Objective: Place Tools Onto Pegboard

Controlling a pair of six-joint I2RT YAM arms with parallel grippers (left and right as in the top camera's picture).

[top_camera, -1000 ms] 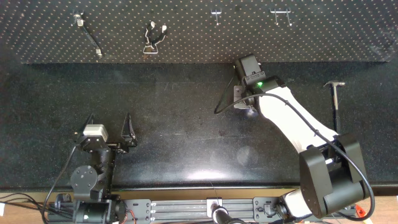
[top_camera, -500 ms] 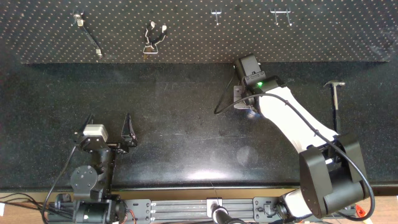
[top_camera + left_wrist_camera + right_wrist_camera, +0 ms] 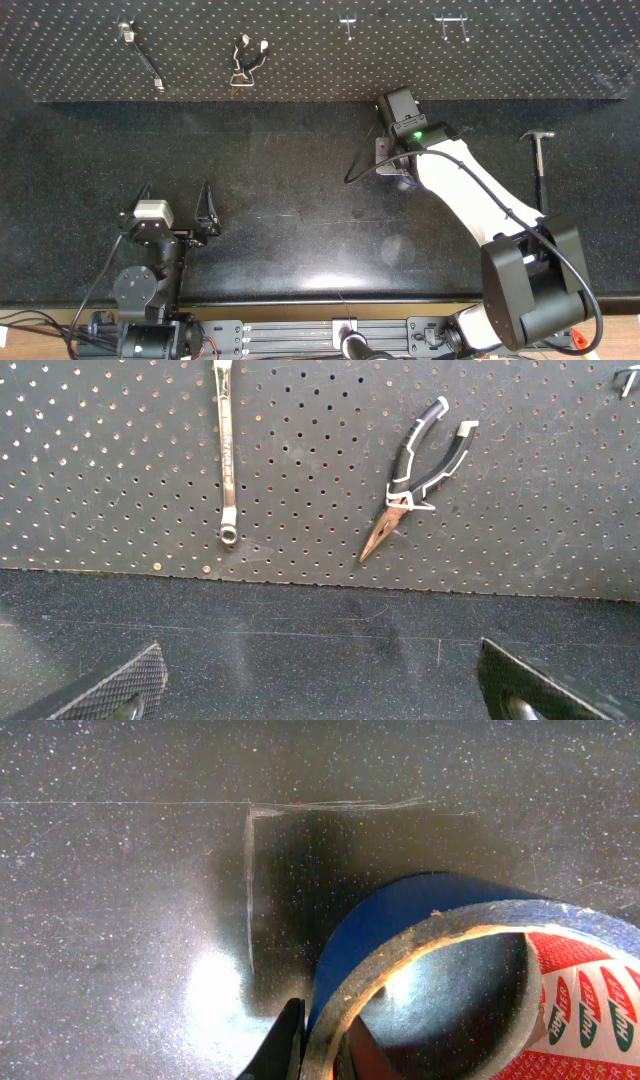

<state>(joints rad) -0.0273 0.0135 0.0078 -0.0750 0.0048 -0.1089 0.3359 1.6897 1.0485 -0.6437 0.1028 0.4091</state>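
The pegboard runs along the far edge of the black table, with a wrench and pliers hanging on it and a hammer lying on the table at the right. The right gripper, low just in front of the board, pinches the wall of a blue tape roll, one finger inside the ring, one outside. The left gripper sits well apart, jaws spread wide.

We get overhead glare near the front edge of the dark worktop; tape roll close-up soft, shadow beside it.
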